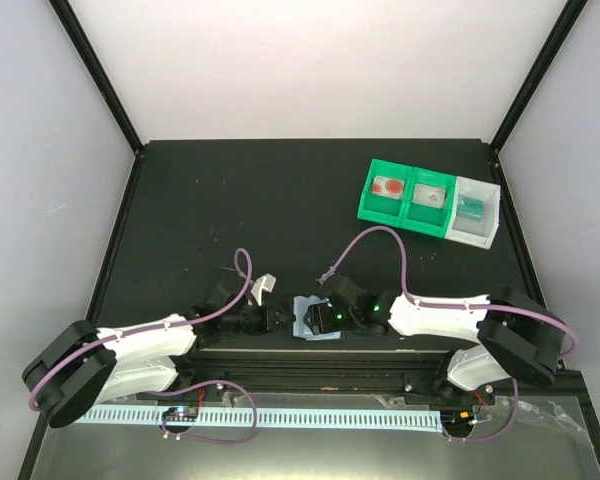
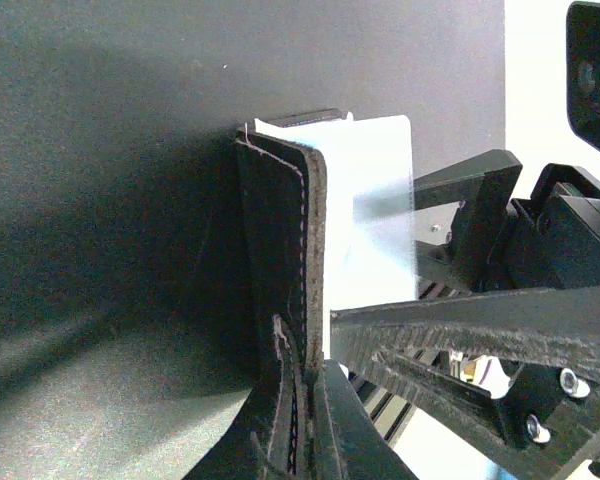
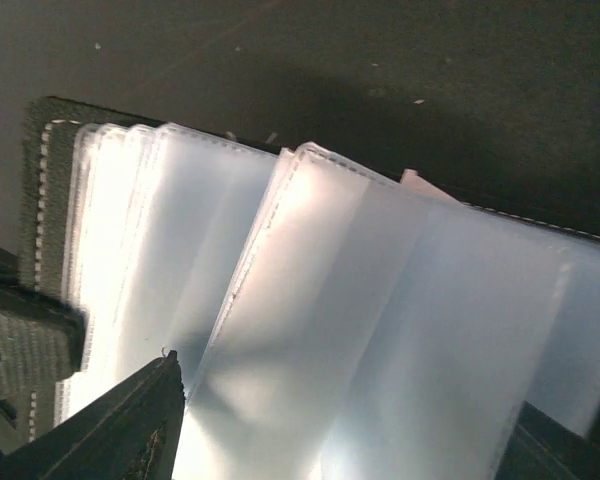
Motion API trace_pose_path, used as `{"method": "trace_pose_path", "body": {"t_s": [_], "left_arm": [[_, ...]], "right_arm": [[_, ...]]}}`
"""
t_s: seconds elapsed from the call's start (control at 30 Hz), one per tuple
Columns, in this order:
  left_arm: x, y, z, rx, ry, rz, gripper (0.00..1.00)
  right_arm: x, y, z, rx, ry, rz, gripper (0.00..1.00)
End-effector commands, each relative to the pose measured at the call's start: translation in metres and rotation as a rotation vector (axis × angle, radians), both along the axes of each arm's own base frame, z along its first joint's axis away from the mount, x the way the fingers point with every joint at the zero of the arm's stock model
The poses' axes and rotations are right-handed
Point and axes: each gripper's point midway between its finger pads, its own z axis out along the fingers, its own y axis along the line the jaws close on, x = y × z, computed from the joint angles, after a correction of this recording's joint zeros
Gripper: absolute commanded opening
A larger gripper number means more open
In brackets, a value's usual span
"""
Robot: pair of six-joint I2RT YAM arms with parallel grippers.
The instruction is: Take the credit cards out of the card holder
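Note:
The card holder (image 1: 307, 322) lies open at the near table edge between both grippers. My left gripper (image 1: 278, 318) is shut on its black stitched cover (image 2: 285, 230), seen edge-on in the left wrist view between the fingers (image 2: 355, 420). Pale translucent inner sleeves (image 3: 380, 320) fan out in the right wrist view. My right gripper (image 1: 332, 318) is open, with its fingers (image 3: 130, 430) wide apart on either side of the sleeves. No credit card shows apart from the sleeves. Only a small pinkish corner (image 3: 416, 181) pokes out behind them.
A green-and-white three-compartment tray (image 1: 366, 198) stands at the back right, with a red-and-white item and a whitish one in the green parts and a teal item (image 1: 470, 206) in the white part. A small whitish piece (image 1: 265, 286) lies by the left arm. A purple cable (image 1: 380, 235) loops over the right arm.

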Motion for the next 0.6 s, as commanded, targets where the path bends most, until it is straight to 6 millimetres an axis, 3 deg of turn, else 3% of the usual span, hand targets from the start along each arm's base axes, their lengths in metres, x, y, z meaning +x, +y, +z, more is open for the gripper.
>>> {"method": "trace_pose_path", "body": {"t_s": [0.0,0.17,0.27,0.47,0.57], "left_arm": [[0.001,-0.005,0.01,-0.03,-0.032,-0.009,0.02],[0.001,-0.004,0.01,-0.029,-0.032,-0.01,0.02],[0.001,-0.005,0.012,-0.035,-0.035,-0.01,0.02],[0.001,-0.004,0.012,-0.033,-0.035,-0.005,0.02],[0.001,-0.004,0.011,-0.032,-0.033,-0.005,0.02]], "right_arm": [[0.005,-0.021,-0.002,-0.088,-0.051,-0.039,0.67],[0.016,-0.053,0.009,-0.197,-0.14,-0.102,0.65],[0.016,-0.055,0.024,-0.188,-0.154,-0.107,0.63],[0.007,-0.016,0.062,0.052,-0.154,-0.009,0.61],[0.003,0.001,0.065,0.123,-0.126,0.027,0.62]]}}
